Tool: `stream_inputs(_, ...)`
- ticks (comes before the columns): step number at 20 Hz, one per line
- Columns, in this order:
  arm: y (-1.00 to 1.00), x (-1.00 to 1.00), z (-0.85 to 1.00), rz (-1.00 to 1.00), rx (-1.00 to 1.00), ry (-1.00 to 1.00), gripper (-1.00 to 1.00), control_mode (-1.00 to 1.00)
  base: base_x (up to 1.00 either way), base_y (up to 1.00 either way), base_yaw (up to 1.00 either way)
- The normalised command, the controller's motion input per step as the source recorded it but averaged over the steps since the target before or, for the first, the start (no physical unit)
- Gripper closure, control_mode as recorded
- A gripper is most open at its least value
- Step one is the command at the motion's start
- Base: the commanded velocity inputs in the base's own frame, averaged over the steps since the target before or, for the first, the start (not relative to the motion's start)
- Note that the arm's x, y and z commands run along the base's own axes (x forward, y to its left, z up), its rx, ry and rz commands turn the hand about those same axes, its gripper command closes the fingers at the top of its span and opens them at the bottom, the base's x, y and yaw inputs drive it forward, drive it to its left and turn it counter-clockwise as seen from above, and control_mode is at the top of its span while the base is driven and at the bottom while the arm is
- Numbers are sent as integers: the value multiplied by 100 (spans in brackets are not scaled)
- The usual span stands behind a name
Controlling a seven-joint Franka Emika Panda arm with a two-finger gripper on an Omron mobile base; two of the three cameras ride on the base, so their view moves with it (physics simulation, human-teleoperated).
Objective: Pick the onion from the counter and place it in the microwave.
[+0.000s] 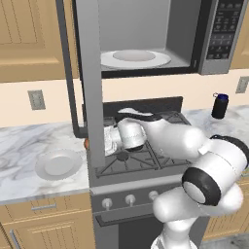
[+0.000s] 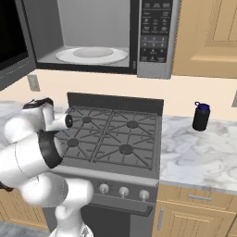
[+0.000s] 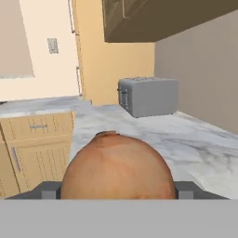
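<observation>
Brown-orange round onion [image 3: 117, 166] with papery skin clamped between the two dark fingertips of the end effector [image 3: 117, 190], near the white-grey marbled stone counter [image 3: 153, 135]. Beyond on the same counter, a boxy grey toaster [image 3: 148, 95] against the wall; to the left base view, a round white plate [image 1: 58, 164] beside the black gas stove [image 1: 141, 160]. Farthest and highest, the grey-silver microwave [image 1: 219, 36], door [image 1: 90, 73] swung open, white glass turntable [image 1: 135, 59] bare.

You're in home kitchen: gas stove [image 2: 113, 139] centre frame, open microwave [image 2: 106, 34] above, marbled counter [image 1: 29, 151] lower left, toaster [image 3: 148, 96], wooden cabinets [image 1: 29, 36] upper left.
</observation>
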Motion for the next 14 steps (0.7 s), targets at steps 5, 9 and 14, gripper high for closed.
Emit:
stream_inputs(5, -82, -90, 100, -24, 0, 18, 100, -100, 0, 0, 0)
stream_inputs(9, -89, -82, 100, -22, -4, 17, 100, -100, 0, 0, 0)
stream_inputs(14, -97, -83, 100, -18, -1, 25, 100, -100, 0, 0, 0)
